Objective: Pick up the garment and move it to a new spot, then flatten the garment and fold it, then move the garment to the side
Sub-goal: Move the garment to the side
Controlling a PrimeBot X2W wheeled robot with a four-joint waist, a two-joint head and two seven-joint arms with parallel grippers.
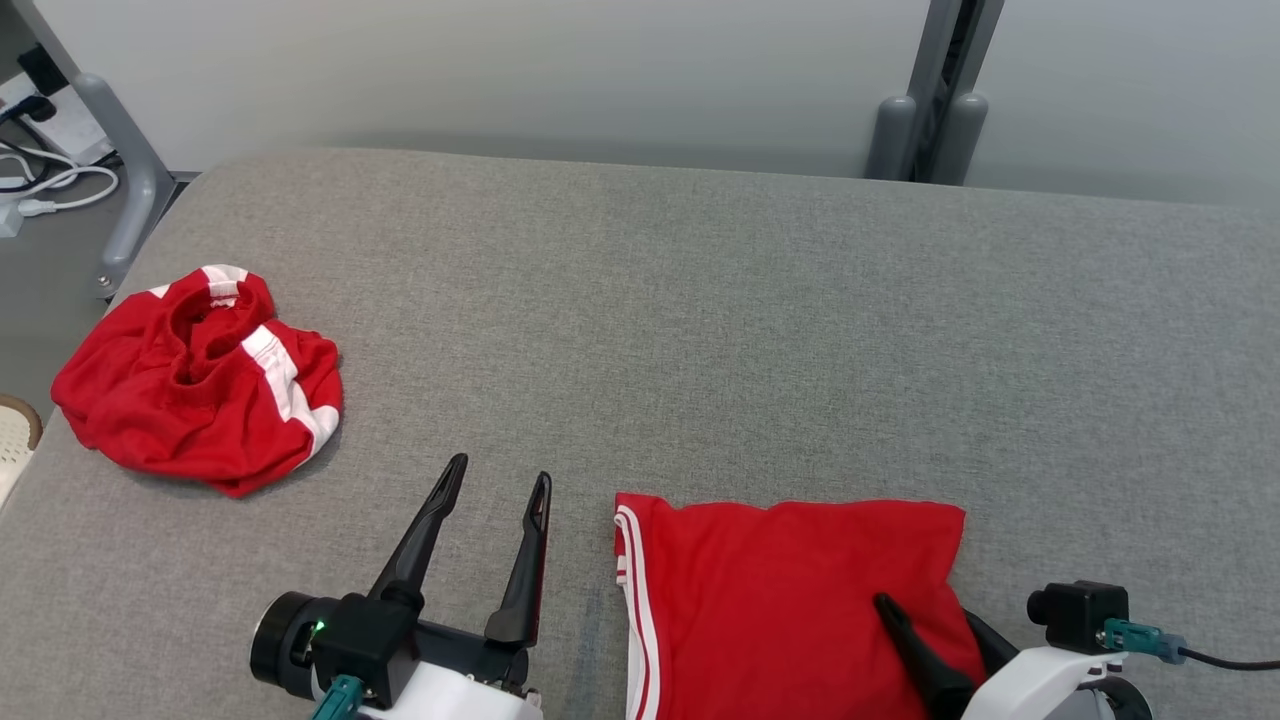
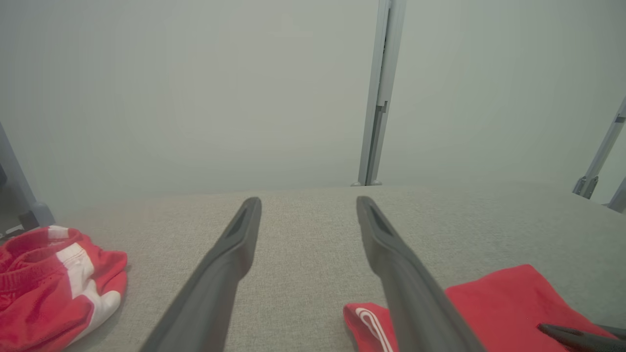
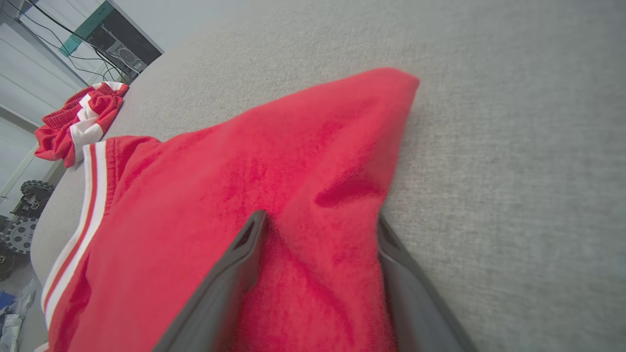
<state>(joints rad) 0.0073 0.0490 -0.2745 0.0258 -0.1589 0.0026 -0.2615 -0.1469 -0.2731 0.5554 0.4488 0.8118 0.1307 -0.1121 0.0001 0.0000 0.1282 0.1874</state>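
Right gripper splays wide astride the cloth's edge, clamping nothing; grey table carries the folded red garment near right, fold apparently done, shift aside yet to come; crumpled red garment far left; left gripper gapes empty.

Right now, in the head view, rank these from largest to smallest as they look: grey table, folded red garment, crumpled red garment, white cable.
1. Grey table.
2. Folded red garment: closer, and cut off by the frame.
3. Crumpled red garment.
4. White cable.
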